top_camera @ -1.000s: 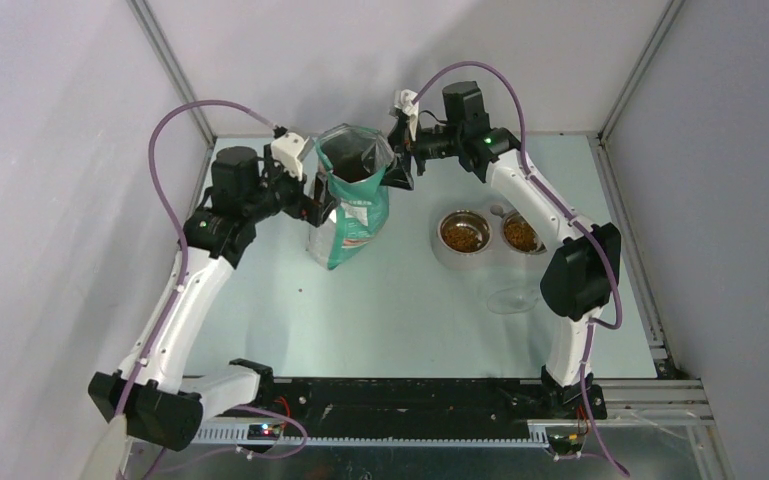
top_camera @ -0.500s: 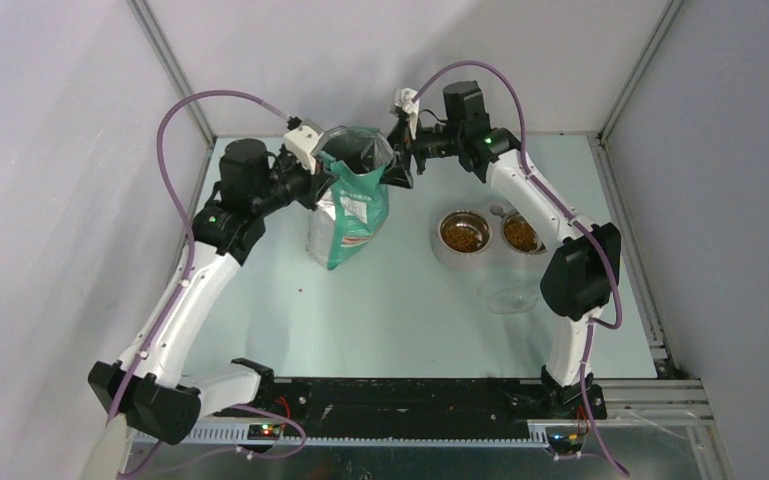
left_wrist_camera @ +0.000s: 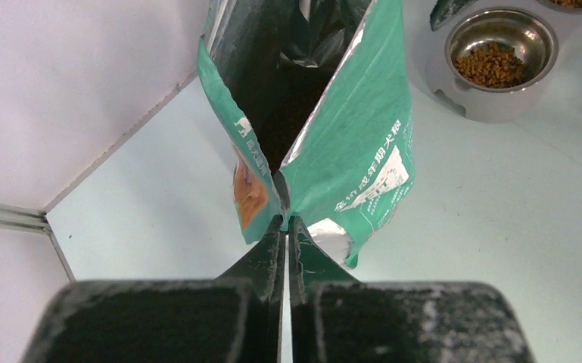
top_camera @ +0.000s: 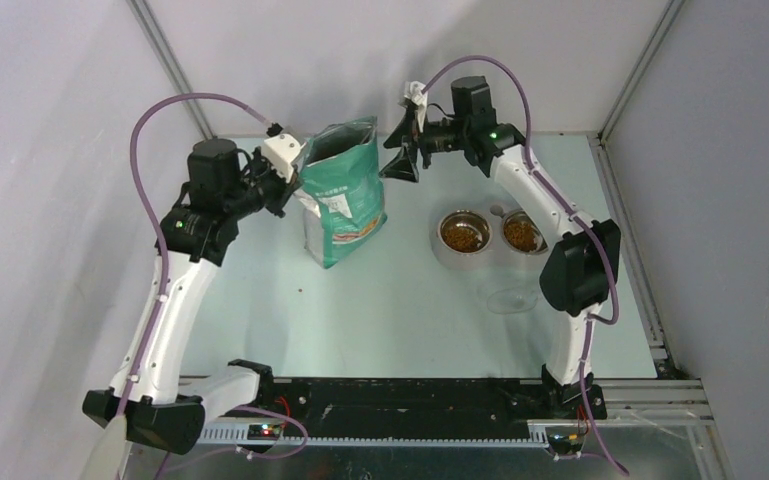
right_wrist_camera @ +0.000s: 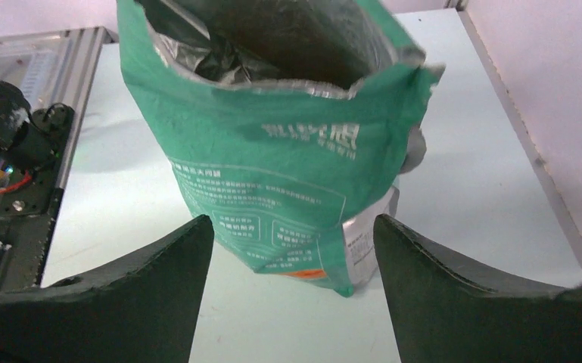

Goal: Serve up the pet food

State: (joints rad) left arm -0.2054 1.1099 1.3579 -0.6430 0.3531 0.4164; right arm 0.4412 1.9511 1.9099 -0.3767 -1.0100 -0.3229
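Left wrist view: bag pinched at its seam, bowls holding food.

Nearest, the left gripper (left_wrist_camera: 284,227) is pinching the side seam of the teal bag (left_wrist_camera: 356,144), probably to steady its open mouth upright. Beyond the bag, the right gripper (right_wrist_camera: 294,224) hangs spread wide, facing the printed side and touching nothing. Farther right, the pet food (left_wrist_camera: 499,64) lies in both steel bowls (top_camera: 442,232), well apart from the bag.

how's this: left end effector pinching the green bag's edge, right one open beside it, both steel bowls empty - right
Not quite. The steel bowls are not empty: both hold brown pet food, as the top external view shows. The left end effector is shut on the edge of the green bag, and the right end effector is open beside it.
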